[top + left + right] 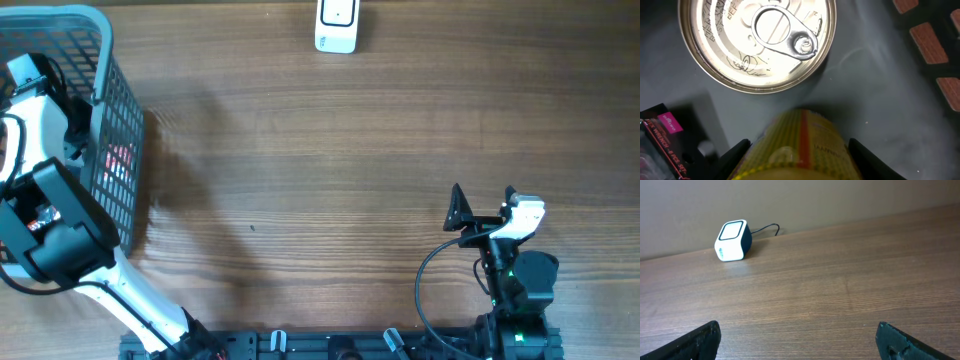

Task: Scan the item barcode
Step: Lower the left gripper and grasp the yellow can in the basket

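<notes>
yellow cylindrical pack sits between the left jaws, pinched or not i cannot tell; pull-tab tin just ahead. right jaws spread wide, barcode scanner well ahead.

A grey mesh basket stands at the worktop's far left corner, and the left arm reaches down into it. Something pink shows through its wall. A white scanner sits at the far edge, well apart. The right claw rests near the front right, jaws spread.
</notes>
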Available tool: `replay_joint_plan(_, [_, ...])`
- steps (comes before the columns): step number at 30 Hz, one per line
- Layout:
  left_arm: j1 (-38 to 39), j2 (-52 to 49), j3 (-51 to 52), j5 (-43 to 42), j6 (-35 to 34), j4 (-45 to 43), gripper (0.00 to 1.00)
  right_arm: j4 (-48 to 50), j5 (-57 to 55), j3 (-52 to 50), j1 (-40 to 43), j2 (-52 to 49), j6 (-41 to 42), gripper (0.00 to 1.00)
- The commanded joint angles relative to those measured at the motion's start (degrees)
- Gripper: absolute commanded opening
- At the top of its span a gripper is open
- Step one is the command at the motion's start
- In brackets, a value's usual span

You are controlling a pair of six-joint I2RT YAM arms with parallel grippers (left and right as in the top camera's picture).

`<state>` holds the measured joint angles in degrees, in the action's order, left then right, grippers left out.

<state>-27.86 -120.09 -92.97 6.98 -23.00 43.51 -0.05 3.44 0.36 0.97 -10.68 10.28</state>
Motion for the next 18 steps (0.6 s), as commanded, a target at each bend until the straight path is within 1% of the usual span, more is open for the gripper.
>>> replay_joint_plan(1, [-0.26,4.83,-0.48,-0.26,0.07,0.39,0.55,0.17,0.94,-0.07,0.28,-0.42,0.57,1.0])
replay_joint_plan(5, [-0.26,7.85,-0.48,-0.26,0.07,0.9,0.5,0.17,0.96,-0.07,0.28,-0.42,0.57,1.0])
replay_joint_plan(18, [-0.2,23.47,-0.48,-0.28,0.02,3.96,0.56,0.2,0.94,-0.07,0.28,-0.42,0.57,1.0])
